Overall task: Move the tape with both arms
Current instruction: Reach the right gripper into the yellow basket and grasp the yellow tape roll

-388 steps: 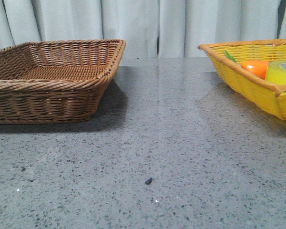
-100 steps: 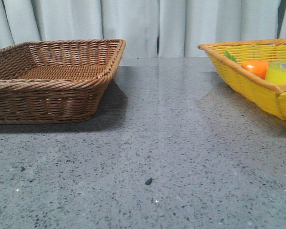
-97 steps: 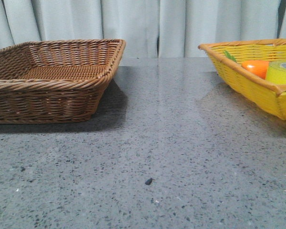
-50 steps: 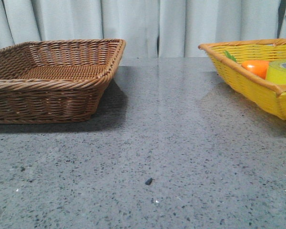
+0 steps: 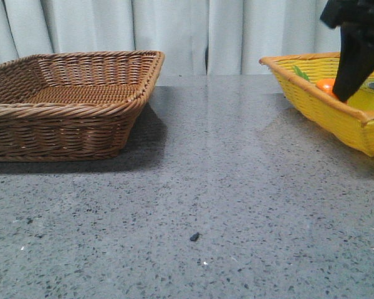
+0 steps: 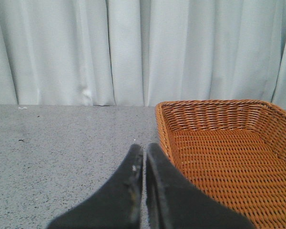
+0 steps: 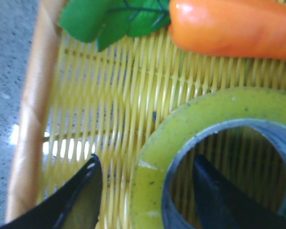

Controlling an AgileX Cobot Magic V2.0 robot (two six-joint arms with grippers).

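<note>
inside the yellow basket (image 7: 86,119), tape (image 7: 190,119) lies flat, hole up, right jaws spread astride its wall

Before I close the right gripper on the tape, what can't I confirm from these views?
- Tape: front view, hidden behind the right gripper; right wrist view cuts off its far side.
- Right gripper: right wrist view shows one finger outside the roll and one inside the core, tips cut off; contact unclear.
- Left gripper: absent from front view.
</note>
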